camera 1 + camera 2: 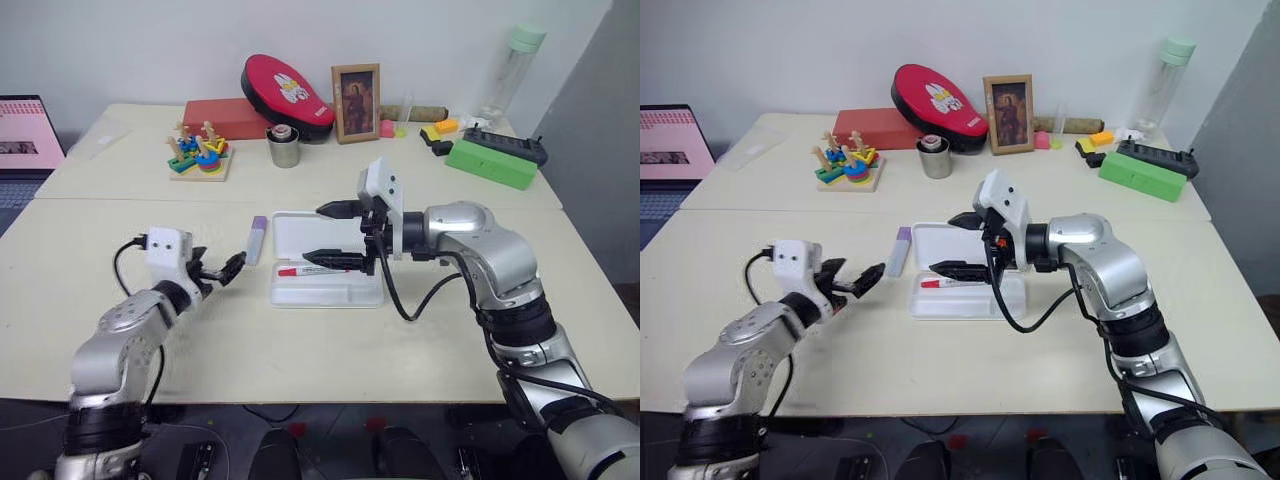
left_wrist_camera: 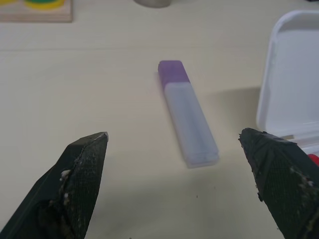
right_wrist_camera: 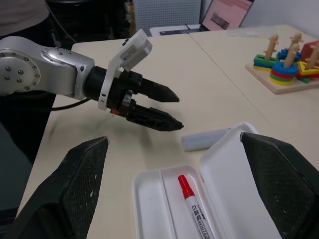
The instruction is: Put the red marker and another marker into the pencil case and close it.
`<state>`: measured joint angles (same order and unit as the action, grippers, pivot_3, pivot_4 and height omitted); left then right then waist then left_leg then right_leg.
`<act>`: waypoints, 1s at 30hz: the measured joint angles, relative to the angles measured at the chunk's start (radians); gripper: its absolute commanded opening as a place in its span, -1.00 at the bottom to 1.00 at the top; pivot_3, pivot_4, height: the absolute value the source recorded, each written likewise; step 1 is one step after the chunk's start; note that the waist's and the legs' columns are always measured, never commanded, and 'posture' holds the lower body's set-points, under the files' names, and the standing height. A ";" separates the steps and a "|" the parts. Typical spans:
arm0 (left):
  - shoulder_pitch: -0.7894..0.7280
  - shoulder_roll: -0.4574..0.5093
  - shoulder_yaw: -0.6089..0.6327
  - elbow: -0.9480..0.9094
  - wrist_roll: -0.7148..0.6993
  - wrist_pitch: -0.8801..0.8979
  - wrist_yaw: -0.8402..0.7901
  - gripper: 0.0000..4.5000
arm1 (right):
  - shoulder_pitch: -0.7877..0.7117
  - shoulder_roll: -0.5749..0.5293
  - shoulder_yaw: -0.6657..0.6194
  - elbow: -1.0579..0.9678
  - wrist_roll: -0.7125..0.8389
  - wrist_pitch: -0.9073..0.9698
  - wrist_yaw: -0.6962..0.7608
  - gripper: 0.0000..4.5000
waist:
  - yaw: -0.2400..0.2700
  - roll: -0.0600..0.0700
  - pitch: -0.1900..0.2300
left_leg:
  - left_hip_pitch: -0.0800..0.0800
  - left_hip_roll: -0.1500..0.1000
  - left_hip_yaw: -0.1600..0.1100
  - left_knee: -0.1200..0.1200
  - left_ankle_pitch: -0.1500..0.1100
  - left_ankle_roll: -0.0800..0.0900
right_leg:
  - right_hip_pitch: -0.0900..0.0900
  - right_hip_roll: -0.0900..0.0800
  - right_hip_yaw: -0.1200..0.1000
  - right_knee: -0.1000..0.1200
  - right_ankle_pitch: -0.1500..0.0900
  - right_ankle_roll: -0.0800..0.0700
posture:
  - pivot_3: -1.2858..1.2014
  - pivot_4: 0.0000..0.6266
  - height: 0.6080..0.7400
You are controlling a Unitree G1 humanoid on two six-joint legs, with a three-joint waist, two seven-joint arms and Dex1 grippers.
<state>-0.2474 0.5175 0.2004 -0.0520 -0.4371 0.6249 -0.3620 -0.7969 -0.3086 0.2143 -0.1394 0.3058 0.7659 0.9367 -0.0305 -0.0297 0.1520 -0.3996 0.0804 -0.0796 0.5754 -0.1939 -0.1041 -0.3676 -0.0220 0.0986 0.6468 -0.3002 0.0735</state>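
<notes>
One marker (image 1: pixel 300 270) is lying in the case (image 1: pixel 345 293); you're aiming L gripper (image 1: pixel 222 270), jaws apart, at highlighter (image 1: pixel 257 239) beside case. R gripper (image 1: pixel 338 235), jaws wide, is hovering over case. Risk: nudging highlighter, it's skidding off.

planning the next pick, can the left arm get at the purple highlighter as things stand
Probably yes. The left tool is open and points at the highlighter, which lies flat on bare table beside the case, with nothing between them.

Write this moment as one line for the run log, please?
red marker: in open pencil case | purple highlighter: on table beside case | left gripper: open, near highlighter | right gripper: open above case
</notes>
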 measured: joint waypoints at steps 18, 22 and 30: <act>-0.168 -0.049 -0.087 0.218 0.115 -0.018 -0.021 0.41 | 0.009 -0.026 -0.008 -0.038 0.036 0.053 -0.118 1.00 | 0.000 0.000 0.000 | 0.000 0.000 0.000 0.000 0.000 0.000 | 0.000 0.000 0.000 0.001 0.000 0.000 | 0.03 -0.52 1.00; -0.168 -0.053 -0.087 0.218 0.124 -0.018 -0.024 0.06 | 0.009 -0.027 -0.012 -0.038 0.043 0.053 -0.131 1.00 | 0.000 0.000 0.000 | 0.000 0.000 0.000 0.000 0.000 0.000 | 0.000 0.000 0.000 0.000 0.000 0.000 | 0.03 -0.52 1.00; -0.168 -0.062 -0.086 0.218 0.129 -0.019 -0.041 -0.46 | 0.009 -0.038 -0.018 -0.038 0.070 0.052 -0.131 1.00 | 0.000 0.000 0.000 | 0.000 0.000 0.000 0.000 0.000 0.000 | 0.000 0.000 0.000 0.000 0.000 0.000 | 0.03 -0.52 1.00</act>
<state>-0.4156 0.4556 0.1145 0.1658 -0.3086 0.6059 -0.4034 -0.7875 -0.3464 0.1965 -0.1769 0.3760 0.8179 0.8059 -0.0307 -0.0295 0.1520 -0.3996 0.0805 -0.0800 0.5751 -0.1939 -0.1040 -0.3677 -0.0219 0.0984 0.6472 -0.3002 0.0734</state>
